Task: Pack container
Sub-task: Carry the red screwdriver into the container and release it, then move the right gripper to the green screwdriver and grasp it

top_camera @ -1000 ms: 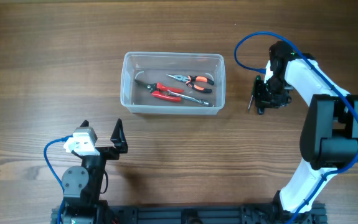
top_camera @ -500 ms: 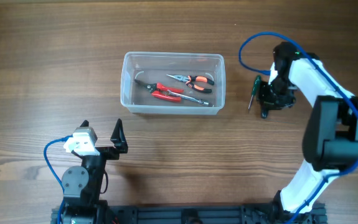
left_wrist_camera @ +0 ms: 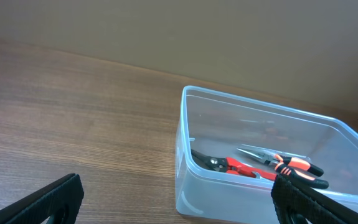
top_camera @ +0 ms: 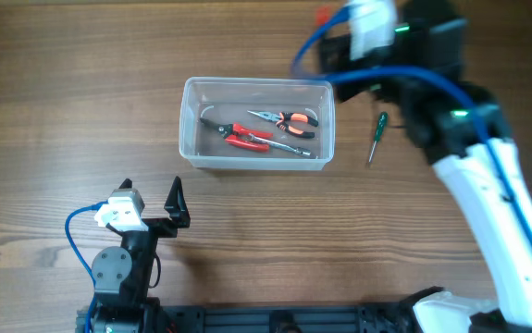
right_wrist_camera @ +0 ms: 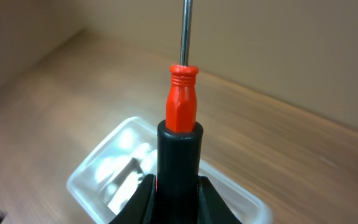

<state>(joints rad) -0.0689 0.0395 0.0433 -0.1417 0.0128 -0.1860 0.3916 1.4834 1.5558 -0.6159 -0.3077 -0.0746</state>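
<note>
The clear plastic container (top_camera: 191,120) stands at the table's middle and holds orange-handled pliers (top_camera: 291,118), red-handled cutters (top_camera: 245,139) and a thin tool. It also shows in the left wrist view (left_wrist_camera: 185,155) and, blurred, in the right wrist view (right_wrist_camera: 98,171). My right gripper (right_wrist_camera: 179,190) is shut on a red-and-black screwdriver (right_wrist_camera: 182,99), shaft pointing up, high above the container. My right arm (top_camera: 432,83) is raised close to the overhead camera. My left gripper (top_camera: 154,215) is open and empty near the front edge; its fingers also show in the left wrist view (left_wrist_camera: 179,199).
A green-handled screwdriver (top_camera: 375,134) lies on the wood table just right of the container. The right arm's blue cable (top_camera: 358,79) loops over the container's right end.
My right arm has risen from the table beside the green screwdriver and swung up and left over the container. The green screwdriver stays on the table. The left arm has not moved.
</note>
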